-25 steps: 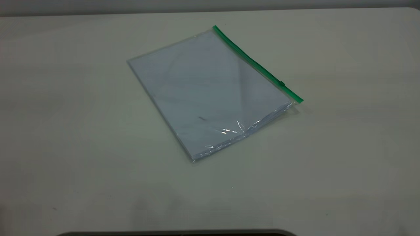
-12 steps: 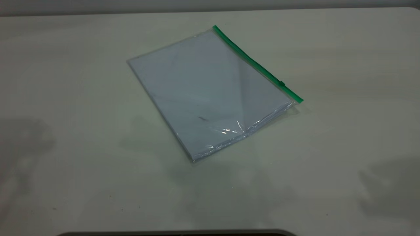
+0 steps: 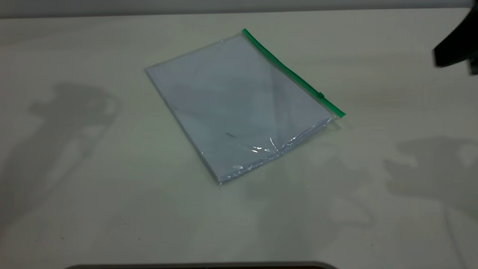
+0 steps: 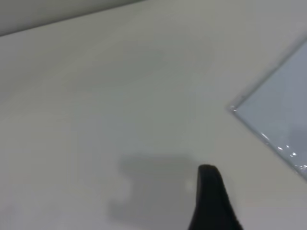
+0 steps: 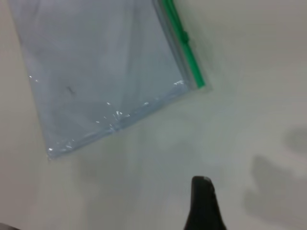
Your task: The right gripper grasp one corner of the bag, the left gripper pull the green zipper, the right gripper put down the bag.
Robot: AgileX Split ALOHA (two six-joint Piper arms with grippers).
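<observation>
Two grippers, neither touching anything; the right one is open, jaw state cannot be told for the left. Right gripper (image 5: 204, 203) shows one dark fingertip over bare table (image 3: 373, 224), and a dark part of that arm sits at the far right edge. The bag (image 3: 235, 108) lies flat mid-table, left of it, the green zipper (image 3: 293, 73) running far-left to near-right. The zipper's near-right corner lies nearest the right arm. Left gripper (image 4: 211, 201) hangs off the bag's left side.
</observation>
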